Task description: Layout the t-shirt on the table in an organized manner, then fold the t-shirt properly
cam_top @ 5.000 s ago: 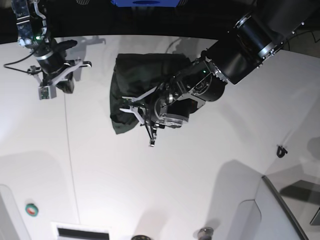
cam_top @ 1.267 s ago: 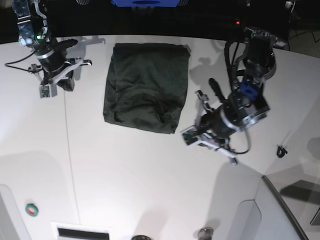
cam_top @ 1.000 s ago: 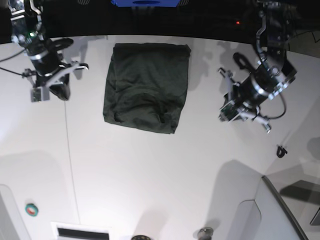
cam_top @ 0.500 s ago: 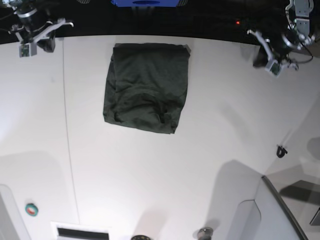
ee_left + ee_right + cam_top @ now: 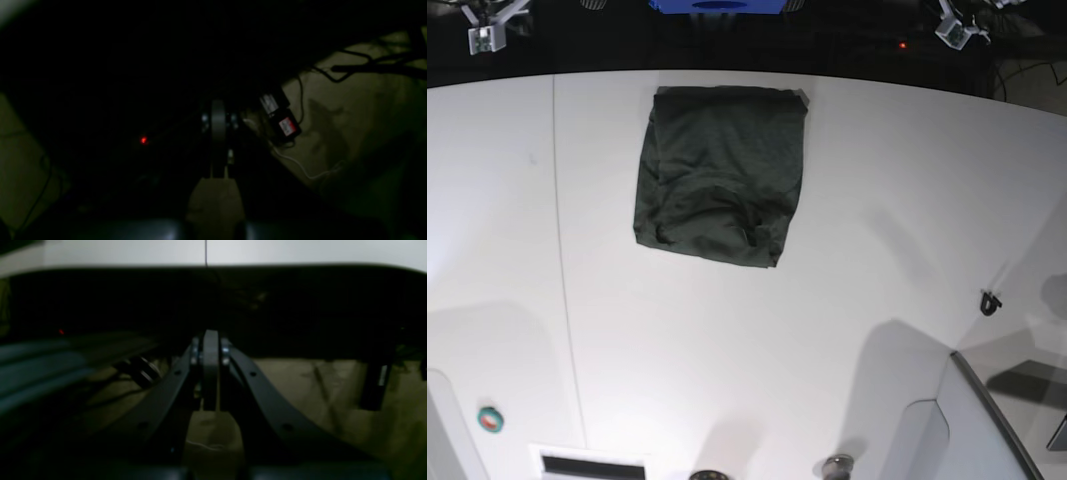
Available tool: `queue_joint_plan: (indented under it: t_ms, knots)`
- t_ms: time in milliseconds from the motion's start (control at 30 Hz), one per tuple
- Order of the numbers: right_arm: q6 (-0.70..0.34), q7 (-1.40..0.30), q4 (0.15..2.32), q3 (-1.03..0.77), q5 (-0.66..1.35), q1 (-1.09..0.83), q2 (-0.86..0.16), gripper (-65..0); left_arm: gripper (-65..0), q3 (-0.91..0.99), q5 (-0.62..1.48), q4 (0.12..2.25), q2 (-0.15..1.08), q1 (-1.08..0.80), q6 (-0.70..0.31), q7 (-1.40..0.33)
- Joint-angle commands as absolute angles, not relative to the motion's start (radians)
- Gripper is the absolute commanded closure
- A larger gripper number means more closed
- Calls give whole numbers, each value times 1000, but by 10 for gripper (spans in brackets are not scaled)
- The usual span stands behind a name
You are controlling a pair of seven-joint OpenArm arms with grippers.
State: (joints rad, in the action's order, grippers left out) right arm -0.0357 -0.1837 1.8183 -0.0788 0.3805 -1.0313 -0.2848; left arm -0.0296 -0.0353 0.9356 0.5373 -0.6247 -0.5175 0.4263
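The dark green t-shirt [image 5: 717, 175] lies folded into a rough rectangle on the far middle of the white table [image 5: 847, 250], its near edge wrinkled. Both arms are pulled back off the table. My right gripper [image 5: 210, 335] is shut and empty, just showing at the top left corner of the base view [image 5: 487, 20]. My left gripper [image 5: 218, 105] is shut and empty, at the top right corner of the base view [image 5: 957, 25]. The wrist views show dark floor and cables beyond the table, not the shirt. The table edge [image 5: 300, 251] shows in the right wrist view.
A thin dark seam [image 5: 562, 260] runs down the table's left side. A green tape roll [image 5: 491, 419] and a white vent [image 5: 592, 463] sit near the front left. A small black clip [image 5: 990, 300] and a grey panel [image 5: 987, 420] are at the right.
Both arms have drawn back from the table to the far corners. Five seconds ago the left gripper was over the shirt; the shirt has since been shifted straight and now lies still, folded.
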Motion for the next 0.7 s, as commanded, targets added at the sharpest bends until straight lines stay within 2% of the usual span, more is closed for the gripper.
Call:
queue_joint_plan:
  t_ms: [0, 167, 300, 533, 667]
  knots:
    - [-36, -170, 1840, -87, 346, -1063, -292, -8, 0, -28, -24, 937, 559, -645, -501, 453]
    - [-36, -170, 1847, -73, 142, -1098, -239, -8, 0, -22, -24, 951, 524, -707, -484, 463]
    - [-36, -170, 1744, -13, 33, -1069, -194, -8, 0, -30, -24, 908, 487, -730, -483, 458]
    - [-36, -170, 1362, 216, 5, -842, -203, -8, 0, -30, -24, 751, 386, -694, -483, 464]
    - [-36, -165, 1009, 325, 7, -645, -196, -8, 0, -42, -25, 676, 340, -627, -483, 458]
